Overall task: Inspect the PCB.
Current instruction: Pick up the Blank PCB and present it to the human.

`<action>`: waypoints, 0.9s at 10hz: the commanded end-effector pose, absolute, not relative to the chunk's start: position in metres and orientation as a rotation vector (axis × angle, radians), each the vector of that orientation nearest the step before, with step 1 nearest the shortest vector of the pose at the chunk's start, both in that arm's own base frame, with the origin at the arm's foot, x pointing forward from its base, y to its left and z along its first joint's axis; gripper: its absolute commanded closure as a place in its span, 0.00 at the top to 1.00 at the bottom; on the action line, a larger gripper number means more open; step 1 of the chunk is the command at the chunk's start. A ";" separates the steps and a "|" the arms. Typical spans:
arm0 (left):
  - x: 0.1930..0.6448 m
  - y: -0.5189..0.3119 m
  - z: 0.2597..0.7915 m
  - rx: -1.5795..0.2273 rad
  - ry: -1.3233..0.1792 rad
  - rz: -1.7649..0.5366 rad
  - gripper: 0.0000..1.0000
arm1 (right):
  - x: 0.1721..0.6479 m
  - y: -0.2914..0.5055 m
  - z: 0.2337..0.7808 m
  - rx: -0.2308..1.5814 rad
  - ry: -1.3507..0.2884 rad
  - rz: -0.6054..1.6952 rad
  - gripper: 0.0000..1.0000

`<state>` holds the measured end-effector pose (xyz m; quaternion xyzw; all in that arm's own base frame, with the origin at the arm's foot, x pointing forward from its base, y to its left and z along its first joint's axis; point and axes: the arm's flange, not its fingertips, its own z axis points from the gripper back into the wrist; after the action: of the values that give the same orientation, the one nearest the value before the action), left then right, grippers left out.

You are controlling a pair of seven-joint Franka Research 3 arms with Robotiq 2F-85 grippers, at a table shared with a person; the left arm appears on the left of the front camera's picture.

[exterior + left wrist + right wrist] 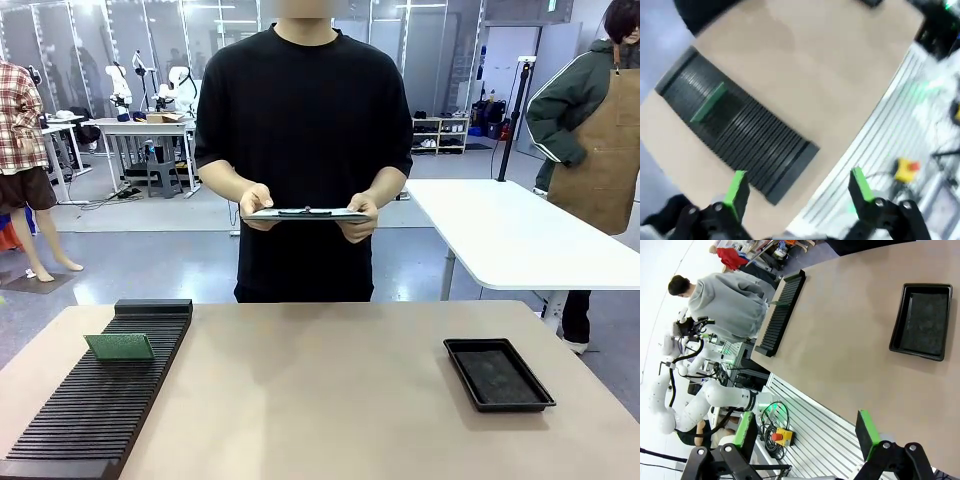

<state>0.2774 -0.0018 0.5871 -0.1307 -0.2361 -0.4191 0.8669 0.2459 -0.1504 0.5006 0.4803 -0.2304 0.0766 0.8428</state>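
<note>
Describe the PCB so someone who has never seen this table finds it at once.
On the tan table, a long black slotted rack runs along the robot's left side. The PCB stands slotted near its far end: the only green thing there, a thin flat board, unlike the black tray opposite.

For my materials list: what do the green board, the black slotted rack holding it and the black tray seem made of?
The thin green rectangular board looks like rigid matte laminate: it stands on edge in a slot, unbent. The long black ribbed rack seems moulded plastic, judging by its even ribs. The black shallow tray looks plastic too: smooth, faintly shiny rim.
</note>
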 end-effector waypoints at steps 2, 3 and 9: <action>0.312 -0.015 0.547 0.135 -0.357 -1.337 1.00 | 0.247 -0.152 0.502 1.021 -0.500 0.183 1.00; 0.314 -0.021 0.537 0.143 -0.347 -1.389 1.00 | 0.247 -0.152 0.502 1.021 -0.500 0.183 1.00; 0.315 -0.036 0.534 0.110 -0.281 -1.378 1.00 | 0.247 -0.152 0.502 1.021 -0.500 0.183 1.00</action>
<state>0.3171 -0.0345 0.5299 0.0514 -0.1384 -0.6388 0.7551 0.2462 -0.1499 0.5006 0.4795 -0.2306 0.0783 0.8431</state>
